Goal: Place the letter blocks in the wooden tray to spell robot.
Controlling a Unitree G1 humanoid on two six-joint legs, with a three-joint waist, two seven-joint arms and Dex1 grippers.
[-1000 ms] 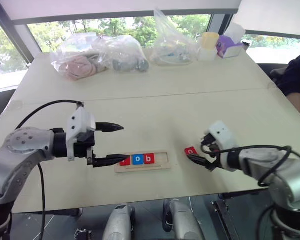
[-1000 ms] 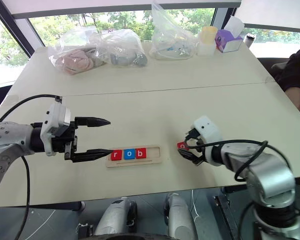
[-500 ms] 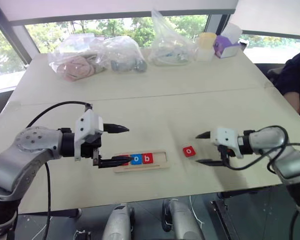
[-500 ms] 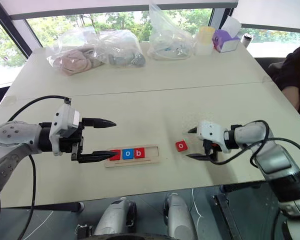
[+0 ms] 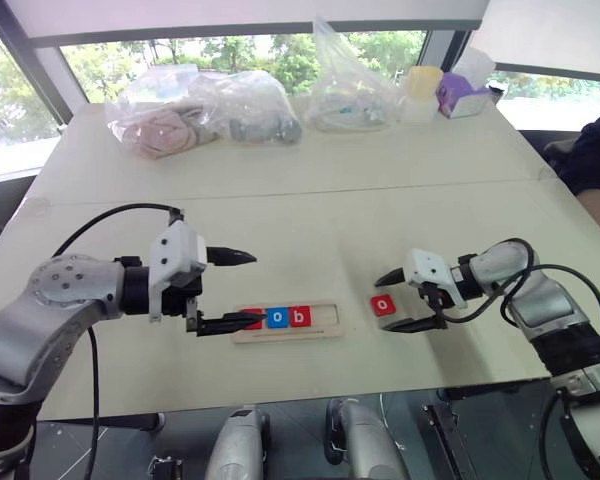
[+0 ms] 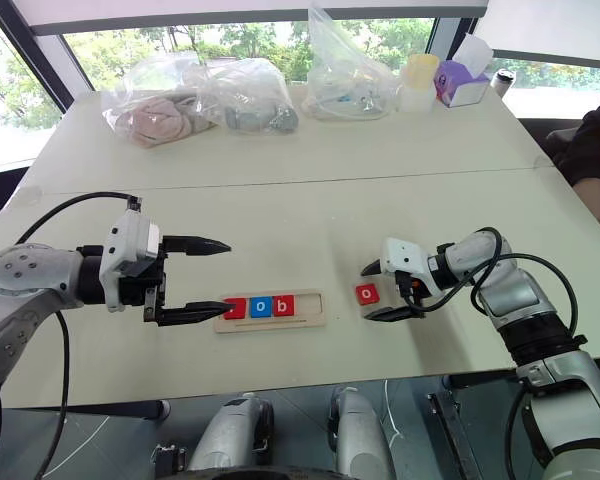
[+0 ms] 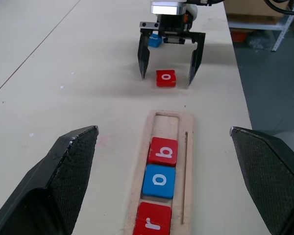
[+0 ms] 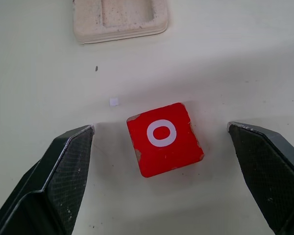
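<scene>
fingers of the right gripper (image 6: 388, 292) are spread wide, one on each side of the red "o" block (image 6: 366, 293), and nothing is pinched yet. fingers of the left gripper (image 5: 228, 290) are spread wide too and nothing is held; its lower finger is seen at the left end of the wooden tray (image 5: 321, 326), in the lower middle of the head picture. the red "o" block lies flat on the table (image 5: 310, 230), a little to the right of the tray and apart from it. it is probably light, hard and stiff, so it should not be bent or squashed by a pinch. its smooth top may be slippery, and it is thin, so it could be flicked away if only one corner is pushed. it is best taken by two flat sides across from each other, low near the table. in the right wrist picture it looks a bit turned between the fingers, so the sides may not be met squarely. it is a small red square with a white "o" and worn pale corners. in the tray a red "r" block (image 7: 153, 221), a blue "o" block (image 7: 159, 180) and a red "b" block (image 7: 162, 150) are lined up, with room left at the right end. a small blue block (image 7: 154, 40) is seen behind the right gripper in the left wrist picture; its letter cannot be read.
</scene>
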